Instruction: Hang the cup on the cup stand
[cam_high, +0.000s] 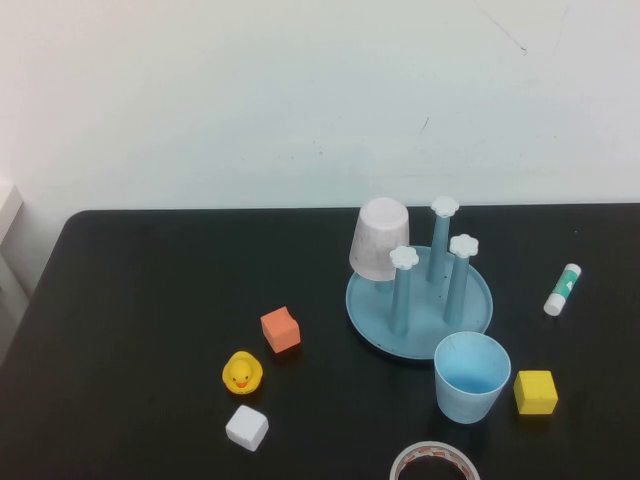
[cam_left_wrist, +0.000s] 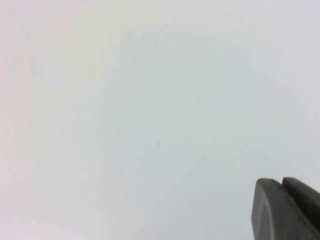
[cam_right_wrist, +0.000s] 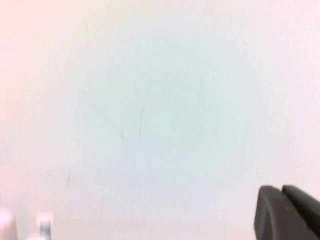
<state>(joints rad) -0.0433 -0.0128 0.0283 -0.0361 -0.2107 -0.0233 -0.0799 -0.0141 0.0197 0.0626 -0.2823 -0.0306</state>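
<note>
1. While neither arm shows over the table in the high view, the task is at its very start: the cup (cam_high: 471, 377) stands upright, mouth up, untouched, on the black table (cam_high: 130, 300) at about five o'clock of the cup stand (cam_high: 419, 300), just beside its rim.
2. The left gripper (cam_left_wrist: 283, 186) shows only in its own wrist view, against the pale wall; its jaws are pressed together, holding nothing.
3. The right gripper (cam_right_wrist: 283, 192) likewise faces the wall, closed and empty.
4. A pale pinkish-white cup (cam_high: 380, 238) already sits upside down on a peg at about eleven o'clock of the stand; three pegs with white flower knobs look free.
5. A yellow block (cam_high: 535, 392) lies at three o'clock of the cup, a tape roll (cam_high: 433, 463) at seven o'clock.
6. The next move, as I judge it, calls for the right arm, the nearer one, to come down, open its claw, grasp the cup's wall, then invert it over a free peg.
</note>
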